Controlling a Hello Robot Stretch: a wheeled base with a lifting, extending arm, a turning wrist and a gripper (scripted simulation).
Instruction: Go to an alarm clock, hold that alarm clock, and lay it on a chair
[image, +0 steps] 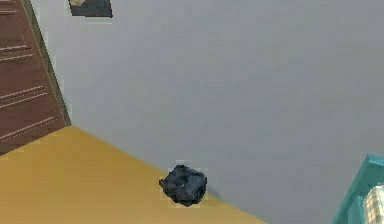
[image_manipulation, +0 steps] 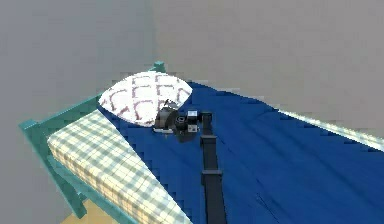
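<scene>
My hand (image_manipulation: 165, 117) hangs over the bed (image_manipulation: 45, 140), at the edge of the pillow (image_manipulation: 135, 97). The pillow lies right behind it, so I cannot tell whether it grips anything, nor pick the clock apart from its dark body. The arm (image_manipulation: 211, 170) reaches in across the bed's blue blanket (image_manipulation: 280, 150). A checked sheet (image_manipulation: 100, 155) covers the bed's near side inside its teal frame. Well away from the bed's corner, a dark lump (image: 184, 185) lies on the floor (image: 80, 180) against the wall (image: 220, 80). A brown door (image: 22, 80) stands farther along.
</scene>
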